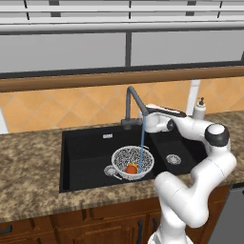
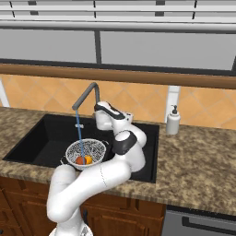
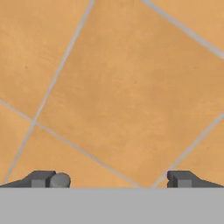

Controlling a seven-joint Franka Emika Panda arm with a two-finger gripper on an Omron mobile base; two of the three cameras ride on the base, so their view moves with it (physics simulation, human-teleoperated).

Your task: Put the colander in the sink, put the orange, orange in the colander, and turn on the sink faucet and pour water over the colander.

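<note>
The speckled colander (image 1: 132,161) (image 2: 86,152) stands in the large basin of the black sink (image 1: 86,152) (image 2: 41,138). Inside it lie a reddish orange (image 2: 80,160) (image 1: 131,167) and a yellower orange (image 2: 88,159). A thin pale-blue stream of water (image 1: 142,138) (image 2: 79,133) falls from the spout of the dark-grey sink faucet (image 1: 131,100) (image 2: 86,98) into the colander. My gripper (image 3: 111,180) is open and holds nothing, up by the faucet's base and facing the orange tiled wall. A small grey round stub (image 3: 60,180) sits right beside its left fingertip (image 3: 40,179).
A white soap bottle (image 1: 199,109) (image 2: 173,120) stands on the speckled counter right of the sink. The smaller basin (image 1: 174,158) lies under my forearm. The tiled backsplash and a wooden sill rise close behind the faucet.
</note>
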